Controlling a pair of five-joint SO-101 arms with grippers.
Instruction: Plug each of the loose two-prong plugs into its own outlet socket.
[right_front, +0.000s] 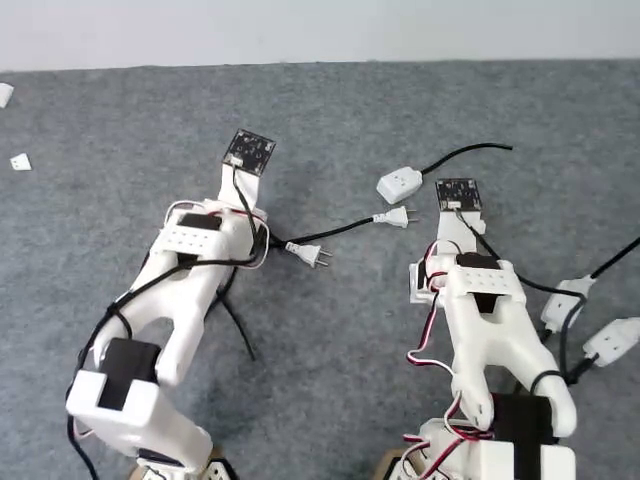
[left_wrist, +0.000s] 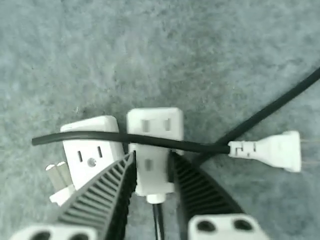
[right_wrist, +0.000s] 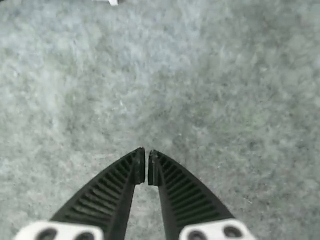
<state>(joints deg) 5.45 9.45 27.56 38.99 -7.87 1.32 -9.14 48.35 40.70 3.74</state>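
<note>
My left fingers (left_wrist: 112, 185) clamp the white cord-end outlet socket (left_wrist: 152, 130), while the white two-prong plug (left_wrist: 267, 150) lies just beside it on the grey carpeted bench (left_wrist: 200, 50), prongs pointing away, nearer this arm than my closed, empty right fingers (right_wrist: 125, 182).

Black cord (left_wrist: 150, 141) stretched across the face of the held socket (left_wrist: 155, 124), left gripper (left_wrist: 151, 156) fingers clamped on both its sides, second socket (left_wrist: 92, 150) touching one side of it, white plug (left_wrist: 267, 150) near the other side, bare carpet (left_wrist: 175, 50) free beyond the held socket.
</note>
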